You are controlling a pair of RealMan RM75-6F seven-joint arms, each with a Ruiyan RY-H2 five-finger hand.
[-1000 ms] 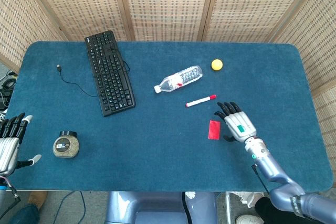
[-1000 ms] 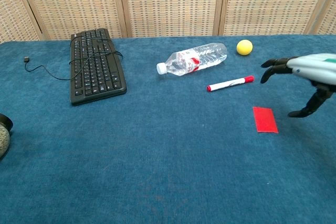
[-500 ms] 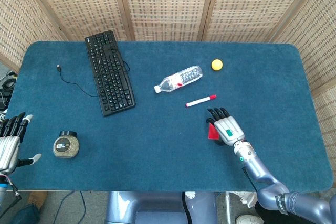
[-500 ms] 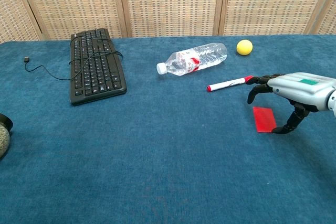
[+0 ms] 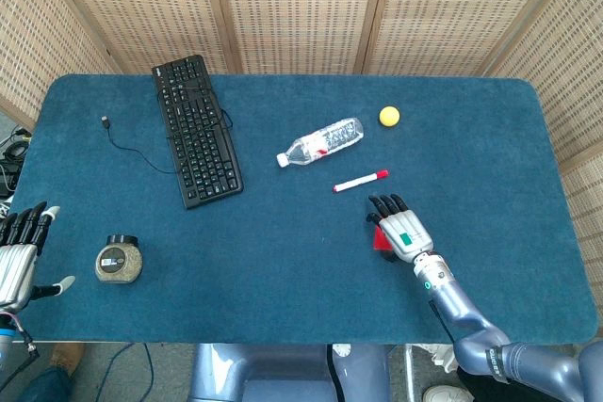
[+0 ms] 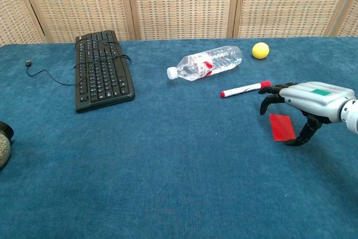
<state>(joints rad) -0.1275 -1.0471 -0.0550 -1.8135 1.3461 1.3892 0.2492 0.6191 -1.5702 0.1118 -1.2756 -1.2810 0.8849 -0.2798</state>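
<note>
One flat red card lies on the cloth right under the right hand, whose fingers hang spread and curled down over it, holding nothing. It looks thin, light and stiff, so probably hard to pinch flat; I'd go for an edge. Chest view shows the gap between fingers and card; head view mostly hides the card but shows the left hand, open and holding nothing.
</note>
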